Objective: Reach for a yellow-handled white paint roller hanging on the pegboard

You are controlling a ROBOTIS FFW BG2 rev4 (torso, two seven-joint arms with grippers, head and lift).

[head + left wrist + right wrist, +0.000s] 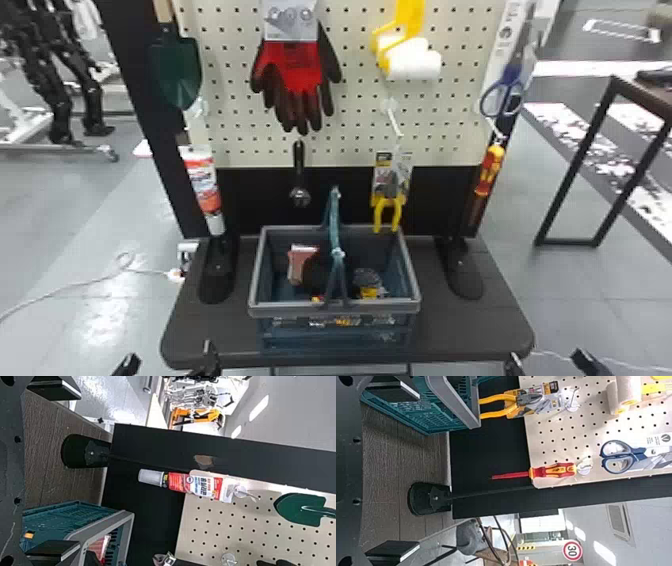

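The white paint roller (414, 61) with its yellow handle (410, 19) hangs at the upper right of the pegboard (350, 117) in the head view. My right gripper (548, 361) is at the bottom edge, low and to the right of the roller, open and apart from it. In the right wrist view the roller (624, 394) lies sideways at the top right, well beyond my right gripper (417, 471), whose fingers are spread around nothing. My left gripper (170, 361) is at the bottom left, also open; the left wrist view has that gripper (79, 470) empty.
A grey-rimmed basket (335, 308) with an upright handle stands mid-table (465, 330). Pliers (388, 200) hang below the roller, scissors (502, 97) and a screwdriver (490, 170) to its right, gloves (299, 75) to its left. Two black stand feet (462, 275) flank the basket.
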